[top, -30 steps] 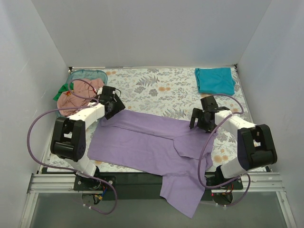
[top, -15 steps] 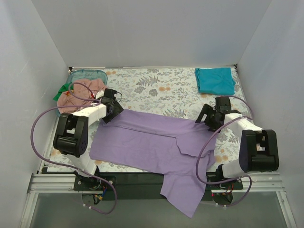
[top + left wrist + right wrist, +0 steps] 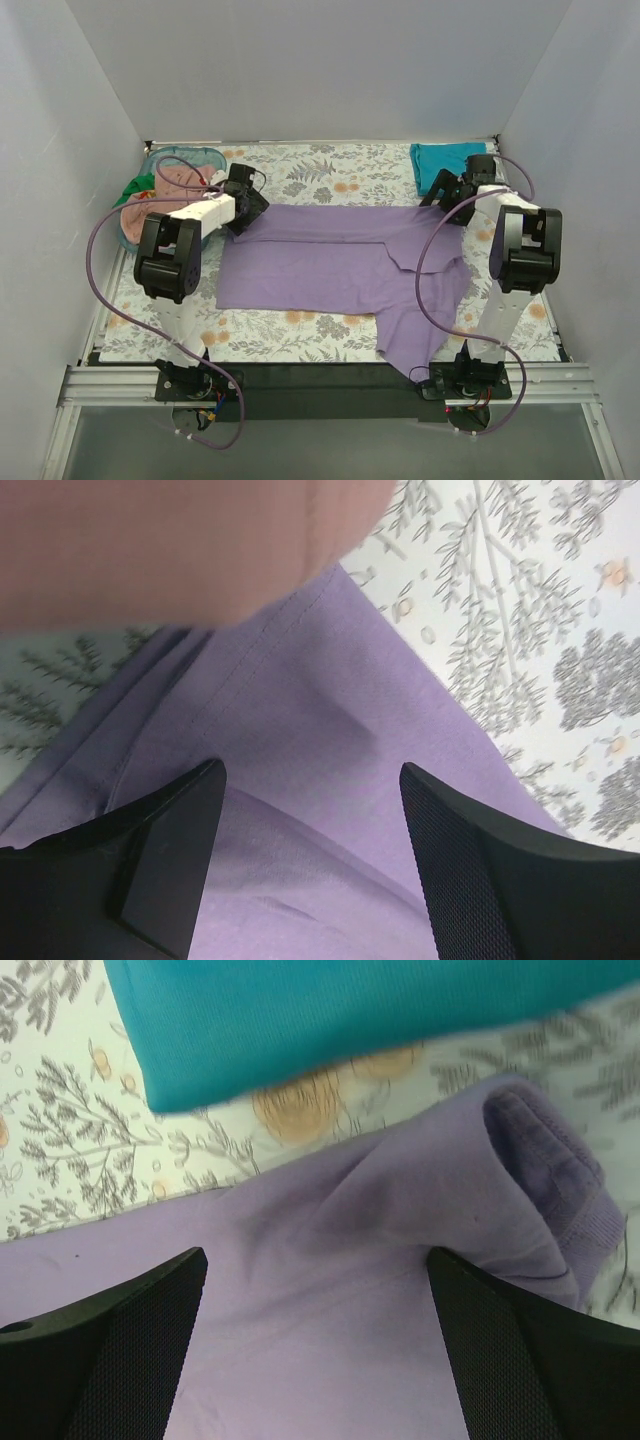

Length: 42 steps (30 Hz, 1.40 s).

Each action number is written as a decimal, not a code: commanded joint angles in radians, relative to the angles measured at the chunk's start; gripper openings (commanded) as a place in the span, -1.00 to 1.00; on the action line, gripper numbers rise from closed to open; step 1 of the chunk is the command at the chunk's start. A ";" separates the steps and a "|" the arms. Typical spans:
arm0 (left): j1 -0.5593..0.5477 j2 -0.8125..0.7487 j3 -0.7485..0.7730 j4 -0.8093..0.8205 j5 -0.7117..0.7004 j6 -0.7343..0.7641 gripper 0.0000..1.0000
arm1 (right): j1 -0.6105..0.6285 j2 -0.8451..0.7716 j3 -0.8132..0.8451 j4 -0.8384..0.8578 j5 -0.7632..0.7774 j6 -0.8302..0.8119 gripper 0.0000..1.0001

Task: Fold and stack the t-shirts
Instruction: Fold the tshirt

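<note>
While the teal shirt point(image 3: 452, 168) lies folded far right, the purple shirt point(image 3: 320, 270) sprawls unfolded, left gripper point(image 3: 245, 214) and right gripper point(image 3: 449, 196) spread wide over its far corners, holding nothing; the pink shirt point(image 3: 176, 190) waits in a basket point(image 3: 188, 154).

No readable text, labels, brand marks or numbers in any of the three views. Lavender t-shirt point(image 3: 330, 265) and teal t-shirt point(image 3: 435, 160) are plain cloth, no print or tag legible. Desk point(image 3: 330, 180) cover carries only a leaf-and-flower pattern.
</note>
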 commanded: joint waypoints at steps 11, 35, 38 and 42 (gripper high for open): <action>0.009 -0.061 0.019 -0.105 -0.039 -0.032 0.41 | -0.013 -0.127 0.078 -0.210 0.103 -0.220 0.97; -0.072 -0.729 -0.556 -0.059 0.024 -0.025 0.43 | -0.014 -0.297 -0.261 -0.239 0.215 -0.131 0.08; -0.072 -0.733 -0.555 -0.061 0.030 -0.025 0.43 | -0.013 -0.320 -0.272 -0.250 0.246 -0.127 0.08; -0.072 -0.742 -0.561 -0.062 0.028 -0.022 0.43 | -0.014 -0.325 -0.267 -0.250 0.243 -0.127 -0.14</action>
